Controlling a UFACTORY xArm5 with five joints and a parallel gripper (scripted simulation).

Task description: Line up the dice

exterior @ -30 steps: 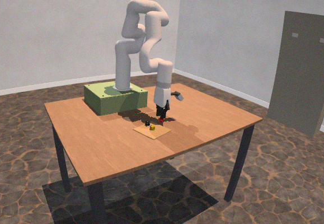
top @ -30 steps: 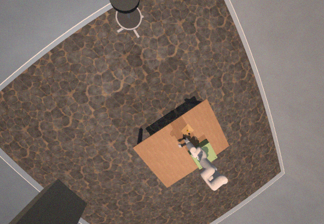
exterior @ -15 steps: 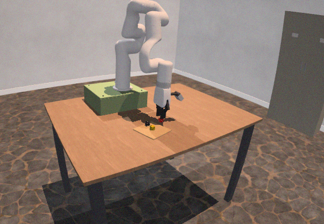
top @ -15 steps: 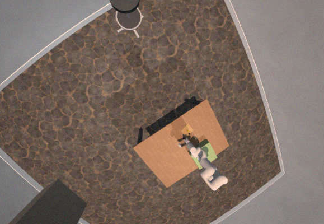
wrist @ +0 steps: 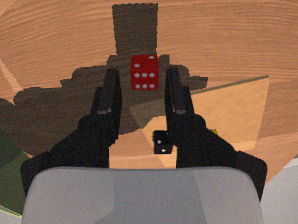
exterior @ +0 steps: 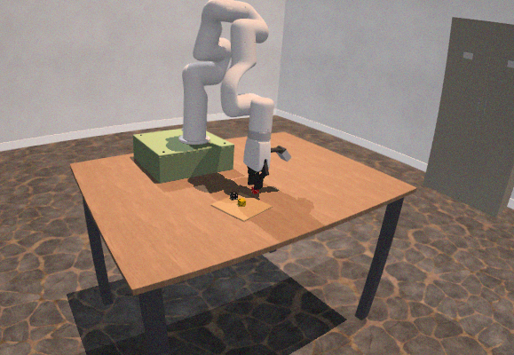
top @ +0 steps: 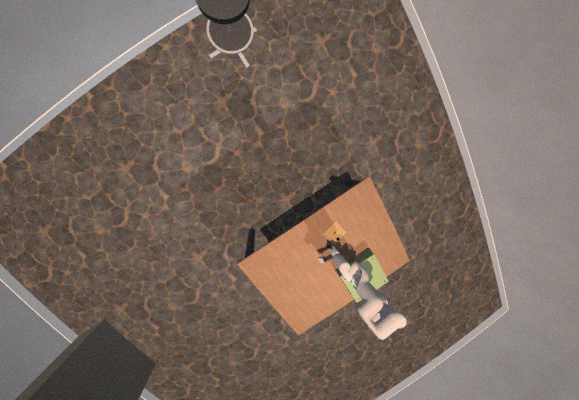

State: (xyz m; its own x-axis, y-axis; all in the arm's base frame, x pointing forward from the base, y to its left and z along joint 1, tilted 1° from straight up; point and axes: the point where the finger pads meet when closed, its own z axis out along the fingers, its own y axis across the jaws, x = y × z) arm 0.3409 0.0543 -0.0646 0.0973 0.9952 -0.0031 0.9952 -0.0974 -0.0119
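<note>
The fingers (exterior: 257,192) stand part-spread, empty, above the red die (exterior: 255,191) (wrist: 144,73). Probably light, stiff and smooth, it is best gripped low across opposite sides.

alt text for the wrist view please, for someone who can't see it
A red die on the wooden table shows ahead of and between the open fingers of the black gripper. Nearer the camera are a black die and, at right, a tan mat with a yellow die mostly hidden behind a finger.
</note>
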